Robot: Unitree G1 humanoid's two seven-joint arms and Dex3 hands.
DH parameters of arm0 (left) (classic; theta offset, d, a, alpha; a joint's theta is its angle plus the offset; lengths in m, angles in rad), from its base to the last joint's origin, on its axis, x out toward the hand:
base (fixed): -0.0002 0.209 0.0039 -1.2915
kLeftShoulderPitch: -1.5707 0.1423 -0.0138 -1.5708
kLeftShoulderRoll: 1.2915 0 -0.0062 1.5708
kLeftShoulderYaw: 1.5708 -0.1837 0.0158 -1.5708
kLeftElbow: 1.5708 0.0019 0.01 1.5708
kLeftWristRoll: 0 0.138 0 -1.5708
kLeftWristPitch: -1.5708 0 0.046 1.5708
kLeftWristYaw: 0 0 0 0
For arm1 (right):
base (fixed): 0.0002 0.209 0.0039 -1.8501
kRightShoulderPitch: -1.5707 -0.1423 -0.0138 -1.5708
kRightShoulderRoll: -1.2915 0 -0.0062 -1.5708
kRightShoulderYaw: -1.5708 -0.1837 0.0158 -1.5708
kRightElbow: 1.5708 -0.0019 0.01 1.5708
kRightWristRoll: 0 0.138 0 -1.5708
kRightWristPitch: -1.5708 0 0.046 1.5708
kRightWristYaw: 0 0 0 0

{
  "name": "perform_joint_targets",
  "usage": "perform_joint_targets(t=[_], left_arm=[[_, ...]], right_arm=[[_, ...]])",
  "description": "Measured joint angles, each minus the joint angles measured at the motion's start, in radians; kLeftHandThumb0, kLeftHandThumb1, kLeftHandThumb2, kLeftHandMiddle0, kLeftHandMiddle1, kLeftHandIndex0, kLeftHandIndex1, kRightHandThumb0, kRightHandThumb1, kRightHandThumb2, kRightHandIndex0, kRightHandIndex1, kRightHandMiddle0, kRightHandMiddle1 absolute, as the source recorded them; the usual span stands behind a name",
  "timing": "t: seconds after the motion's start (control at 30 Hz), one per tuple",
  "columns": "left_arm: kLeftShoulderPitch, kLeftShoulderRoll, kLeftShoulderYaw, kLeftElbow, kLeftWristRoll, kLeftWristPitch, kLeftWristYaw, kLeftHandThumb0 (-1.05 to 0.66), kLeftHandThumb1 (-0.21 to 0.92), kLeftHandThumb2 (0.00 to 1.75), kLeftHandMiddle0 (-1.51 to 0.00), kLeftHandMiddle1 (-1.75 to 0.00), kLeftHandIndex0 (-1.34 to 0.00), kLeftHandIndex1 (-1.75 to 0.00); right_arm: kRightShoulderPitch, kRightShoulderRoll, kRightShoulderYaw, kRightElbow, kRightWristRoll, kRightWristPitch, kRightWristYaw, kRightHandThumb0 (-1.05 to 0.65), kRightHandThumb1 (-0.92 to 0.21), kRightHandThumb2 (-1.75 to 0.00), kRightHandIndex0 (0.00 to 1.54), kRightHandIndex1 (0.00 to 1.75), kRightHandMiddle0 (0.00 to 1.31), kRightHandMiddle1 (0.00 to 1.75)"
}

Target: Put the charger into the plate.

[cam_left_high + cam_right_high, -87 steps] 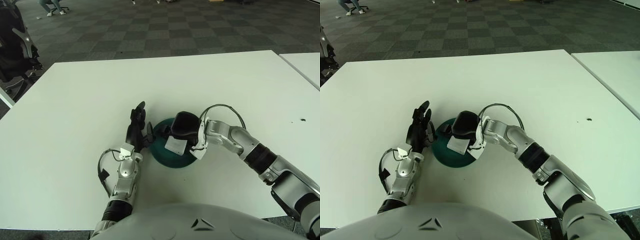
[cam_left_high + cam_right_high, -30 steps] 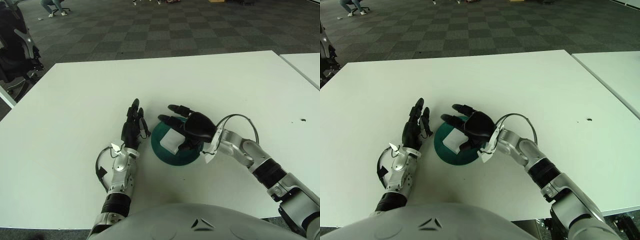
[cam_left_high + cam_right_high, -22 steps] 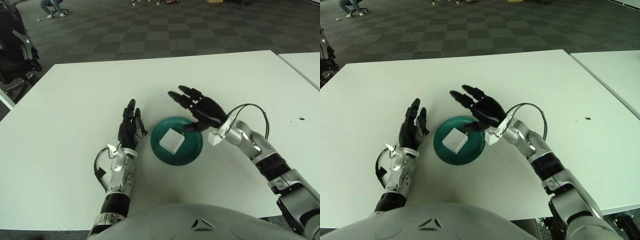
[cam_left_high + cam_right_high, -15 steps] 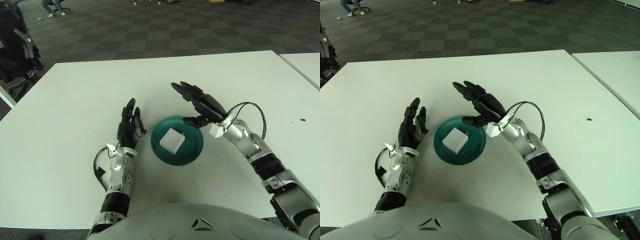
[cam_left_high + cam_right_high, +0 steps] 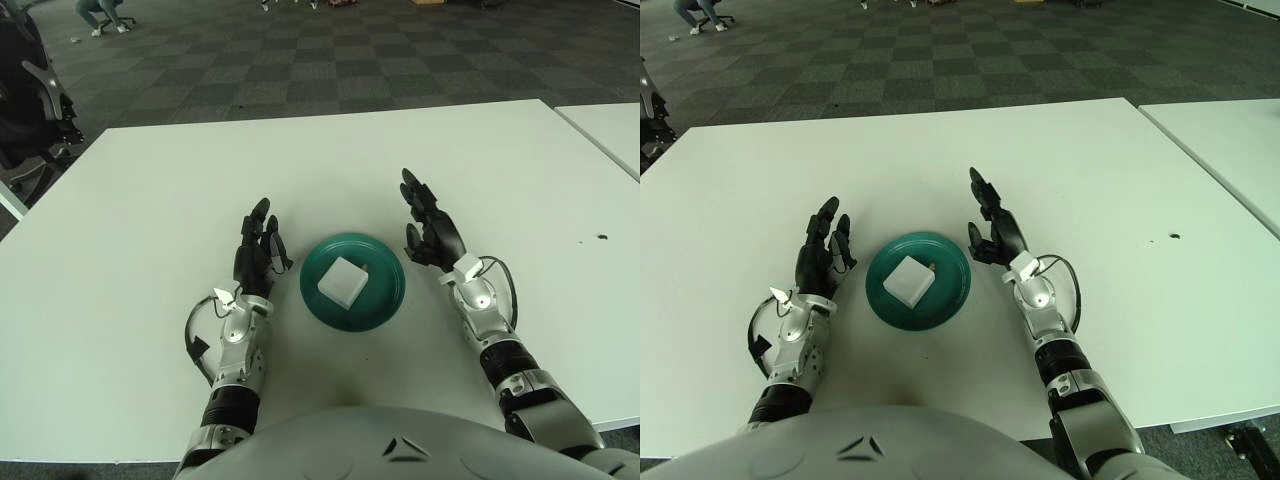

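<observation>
Since the earlier frame, the right hand (image 5: 433, 232) has pulled back off the plate (image 5: 385, 300) and now stands just right of it, fingers spread and empty. White charger (image 5: 343, 281) lies inside the plate, centre frame. Left hand (image 5: 256, 255) shows left of the plate, released. Withdrawing well means clearing the rim without nudging it.

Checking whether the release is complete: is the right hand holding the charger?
No, the right hand is open beside the plate, while the charger lies alone in it.
</observation>
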Motion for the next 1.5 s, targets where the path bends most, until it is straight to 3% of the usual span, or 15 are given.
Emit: perform_joint_targets(t=[0.23,0.43,0.77,1.07,1.23,1.5], left_arm=[[0.0,0.0,-0.001,-0.003,0.001,0.002,0.0,-0.9,0.92,0.93,-0.25,-0.02,0.0,-0.66],[0.0,0.0,-0.002,-0.004,0.0,0.003,0.0,-0.9,0.92,0.94,-0.26,-0.02,0.0,-0.66],[0.004,0.001,-0.003,-0.01,0.001,0.003,0.0,-0.9,0.92,0.93,-0.24,0.0,0.0,-0.62],[0.009,0.002,-0.003,-0.017,0.003,0.003,-0.003,-0.9,0.92,0.93,-0.24,0.0,0.0,-0.58],[0.023,0.003,-0.004,-0.031,0.003,0.007,-0.004,-0.9,0.92,0.93,-0.24,0.0,0.0,-0.56],[0.034,0.003,-0.005,-0.038,0.031,0.002,-0.001,-0.91,0.92,0.93,-0.23,0.0,0.0,-0.54]], right_arm=[[0.016,0.03,-0.069,-0.003,0.044,0.047,0.03,-1.01,-0.92,-0.99,0.0,0.0,0.07,0.05],[0.001,0.033,-0.12,0.042,0.043,0.053,0.035,-1.03,-0.92,-0.99,0.0,0.0,0.01,0.3],[-0.027,0.032,-0.188,0.119,0.035,0.059,0.025,-1.01,-0.92,-0.98,0.0,0.0,0.0,0.44],[-0.001,0.056,-0.196,0.079,-0.001,0.122,-0.037,-1.01,-0.92,-0.98,0.0,0.0,0.0,0.4],[0.027,0.071,-0.199,0.029,-0.004,0.237,-0.068,-0.98,-0.92,-0.96,0.0,0.0,0.0,0.26],[0.072,0.124,-0.203,-0.08,-0.003,0.353,-0.126,-0.98,-0.92,-0.92,0.0,0.0,0.0,0.18]])
